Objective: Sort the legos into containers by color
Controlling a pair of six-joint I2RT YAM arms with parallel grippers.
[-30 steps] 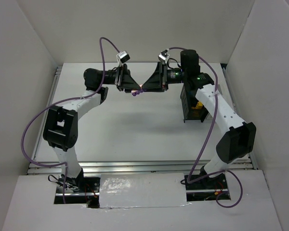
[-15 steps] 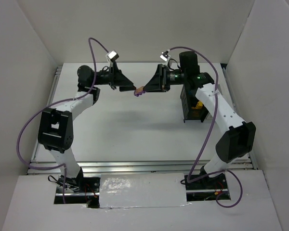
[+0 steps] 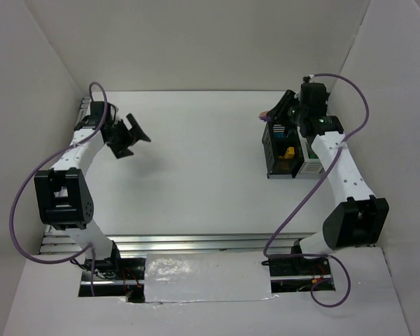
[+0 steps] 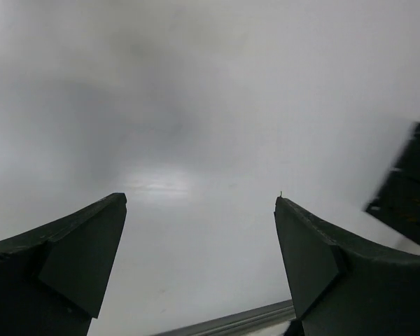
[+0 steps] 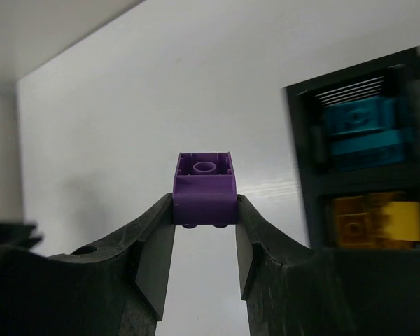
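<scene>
Bases of both arms sit at the bottom edge of the overhead view, on the near rim of the white table (image 3: 196, 189). The left arm (image 3: 63, 199) climbs the left side of the frame, elbow folded at mid-height and forearm reaching to the upper left. There the left gripper (image 3: 129, 133) hangs above bare table, turned toward frame right. Its jaws stand wide with nothing between them, and in the wrist view only white surface shows between the two dark fingers (image 4: 70, 245). The right arm (image 3: 343, 175) rises from the lower right and bends at the elbow near the right edge. Its forearm slants up-left to the upper right of the frame. The right gripper (image 3: 276, 112) hovers over the far left corner of the black bin (image 3: 280, 150), with a white bin (image 3: 310, 166) touching that bin's right side. Its jaws are narrow, pinching a purple brick (image 5: 204, 189) by two opposite sides at the fingertips. The brick lies level across the gap, and its ringed face is turned to the top of the frame. It looks nearly square, so its long axis cannot be told. Teal bricks (image 5: 357, 129) and yellow bricks (image 5: 374, 220) lie in separate compartments of the black bin.
</scene>
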